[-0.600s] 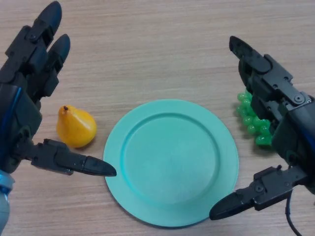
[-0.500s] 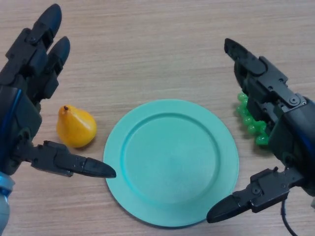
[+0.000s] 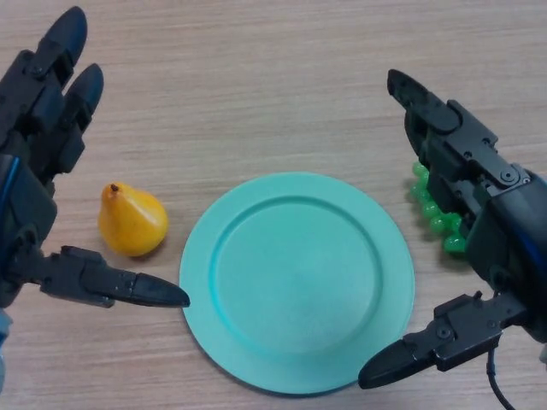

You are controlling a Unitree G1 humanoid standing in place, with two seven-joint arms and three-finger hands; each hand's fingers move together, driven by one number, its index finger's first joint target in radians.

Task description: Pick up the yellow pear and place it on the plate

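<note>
- Head view: the left hand (image 3: 38, 184) is wide open, with its fingers straight and its thumb stuck out low. It holds nothing.
- The yellow pear (image 3: 132, 221) sits on the table (image 3: 256, 77), right in the gap between that hand's fingers and thumb. Nothing is touching it.
- Since a moment ago, the left hand has slid a bit out toward the left edge. The pear has not moved at all.
- That means the pick-up has not begun yet. I think the hand must come back over the pear and close around it.
- The green plate (image 3: 359, 342) lies just past the thumb tip, on the far side of the pear from the palm. It is bare.
- The right hand (image 3: 487, 222) is open too and holds nothing. A bunch of green grapes (image 3: 432, 209) peeks out from under it.
</note>
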